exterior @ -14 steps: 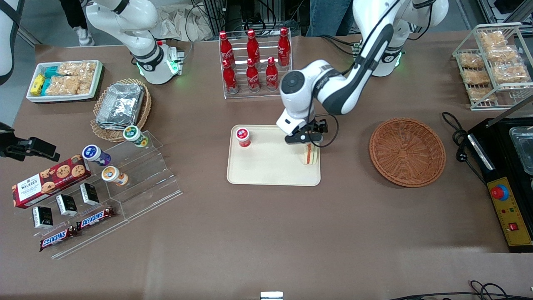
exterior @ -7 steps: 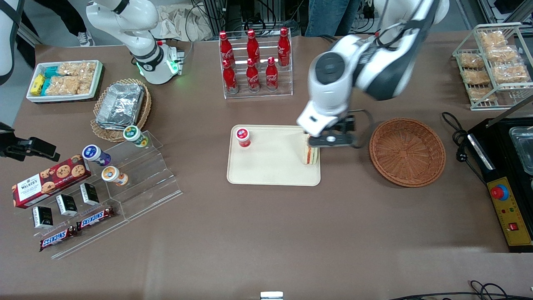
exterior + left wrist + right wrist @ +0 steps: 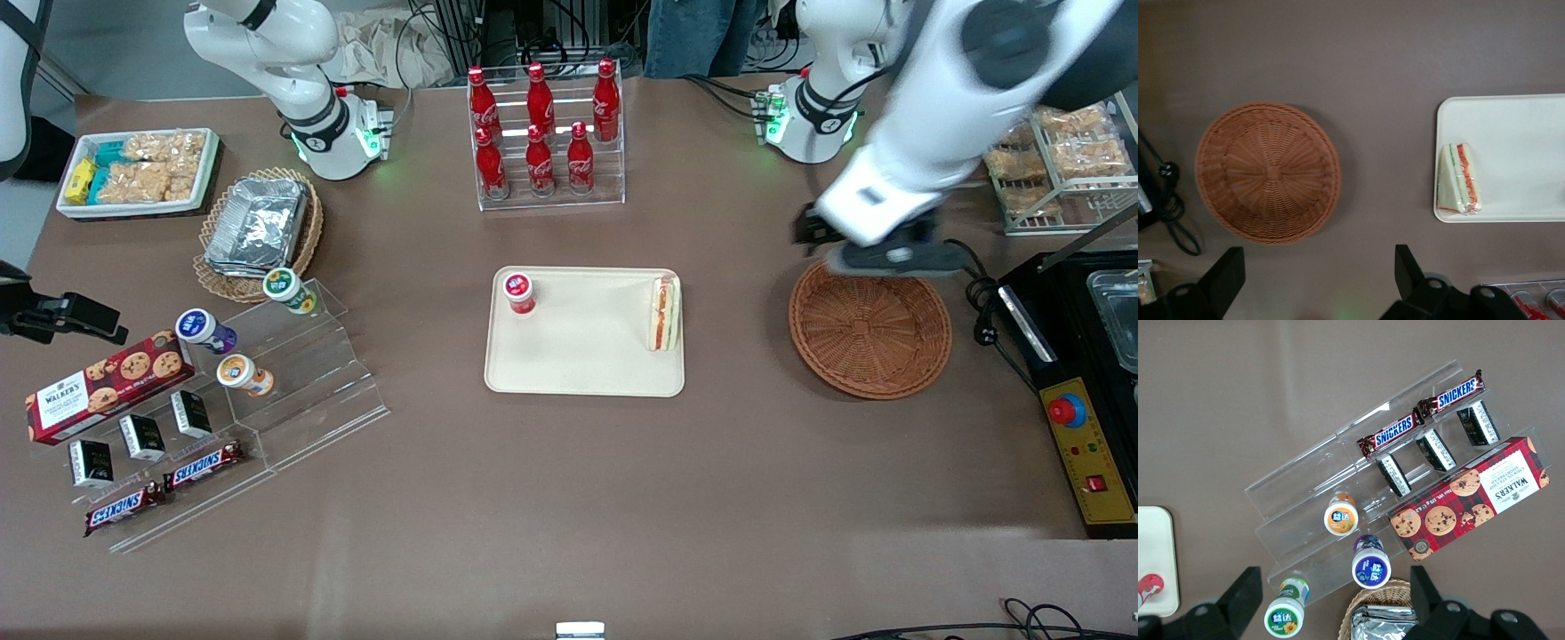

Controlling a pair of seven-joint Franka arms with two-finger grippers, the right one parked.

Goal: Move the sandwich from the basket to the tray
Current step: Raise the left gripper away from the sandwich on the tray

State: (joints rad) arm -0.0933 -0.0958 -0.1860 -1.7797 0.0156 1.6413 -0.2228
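The sandwich (image 3: pixel 663 313) stands on its edge on the cream tray (image 3: pixel 587 360), at the tray's rim nearest the reddish-brown wicker basket (image 3: pixel 869 324). The basket holds nothing. My left gripper (image 3: pixel 876 258) hovers high above the basket's rim farthest from the front camera, well apart from the sandwich. In the left wrist view the gripper (image 3: pixel 1317 267) is open and empty, with its fingers wide apart over bare table beside the basket (image 3: pixel 1268 172). The sandwich (image 3: pixel 1458 179) and the tray (image 3: pixel 1511 127) also show there.
A small red-capped bottle (image 3: pixel 519 293) stands on the tray. A rack of cola bottles (image 3: pixel 542 133) is farther from the camera. A black appliance (image 3: pixel 1085 356), a cable (image 3: pixel 978 298) and a wire snack rack (image 3: pixel 1058 142) lie toward the working arm's end.
The gripper has let go of the sandwich on the tray, risen and swung away to above the basket. The sandwich stays on the tray.
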